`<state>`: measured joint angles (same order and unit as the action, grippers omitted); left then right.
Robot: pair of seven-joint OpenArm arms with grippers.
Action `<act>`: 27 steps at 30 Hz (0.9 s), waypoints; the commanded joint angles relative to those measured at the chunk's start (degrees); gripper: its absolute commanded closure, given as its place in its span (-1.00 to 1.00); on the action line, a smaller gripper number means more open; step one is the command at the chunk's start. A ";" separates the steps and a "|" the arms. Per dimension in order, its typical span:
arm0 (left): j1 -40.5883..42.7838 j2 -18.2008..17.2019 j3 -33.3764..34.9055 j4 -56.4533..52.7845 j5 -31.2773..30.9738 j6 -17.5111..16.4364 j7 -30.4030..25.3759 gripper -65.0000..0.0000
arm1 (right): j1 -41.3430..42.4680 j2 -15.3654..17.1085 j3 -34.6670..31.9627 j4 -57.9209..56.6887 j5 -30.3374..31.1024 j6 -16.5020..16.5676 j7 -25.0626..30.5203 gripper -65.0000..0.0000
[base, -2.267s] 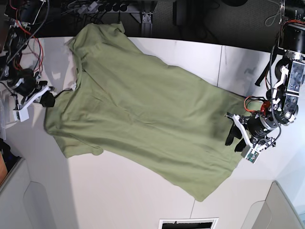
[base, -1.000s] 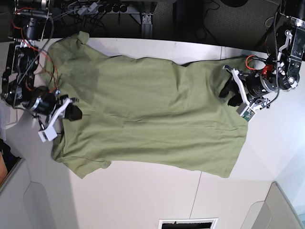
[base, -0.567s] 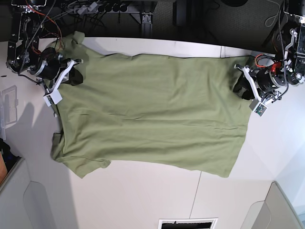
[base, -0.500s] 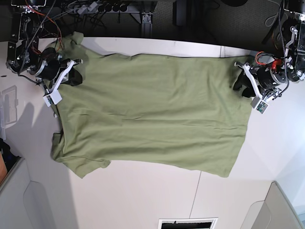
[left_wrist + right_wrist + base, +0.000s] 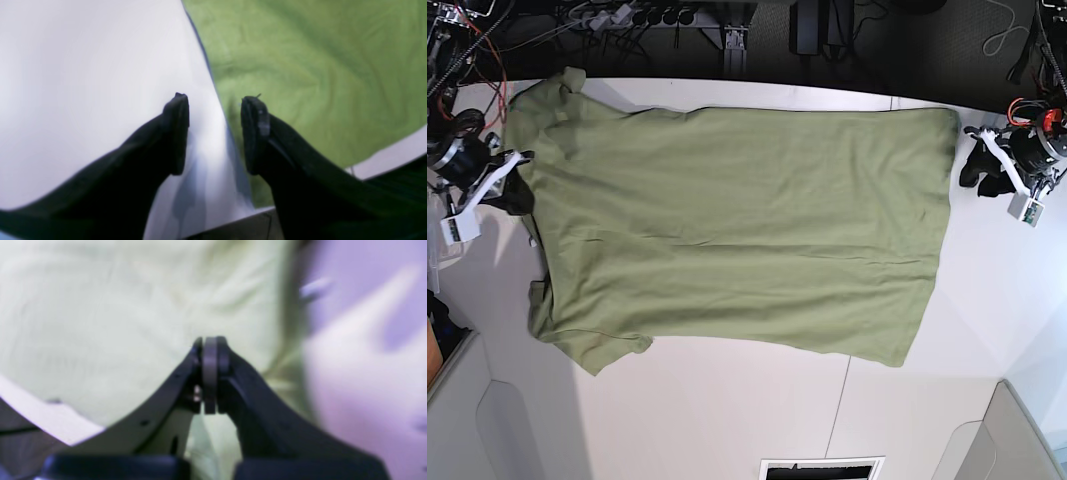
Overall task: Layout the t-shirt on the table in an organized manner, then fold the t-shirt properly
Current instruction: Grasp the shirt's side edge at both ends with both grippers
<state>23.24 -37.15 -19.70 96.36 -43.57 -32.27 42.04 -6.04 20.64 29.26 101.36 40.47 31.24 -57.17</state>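
Shirt (image 5: 727, 230) lies mostly flat on the tabletop (image 5: 727, 400). Left tool (image 5: 215, 133) apart at frame right, right tool (image 5: 210, 373) pinched together, empty. I'd smooth the bunched lower-left sleeve before folding.

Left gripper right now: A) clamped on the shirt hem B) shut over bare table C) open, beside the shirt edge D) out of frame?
C: in the left wrist view the left gripper has its fingers spread apart with nothing between them, just off the t-shirt edge over the table.
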 commanded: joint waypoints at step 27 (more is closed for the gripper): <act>5.53 -0.55 -1.27 0.20 2.69 0.13 -0.42 -0.29 | -15.30 1.22 12.35 -12.11 6.05 2.01 -1.57 -0.08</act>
<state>28.84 -36.82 -20.34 96.12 -40.53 -32.36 42.41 -21.10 21.17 41.58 89.03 46.50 32.62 -58.00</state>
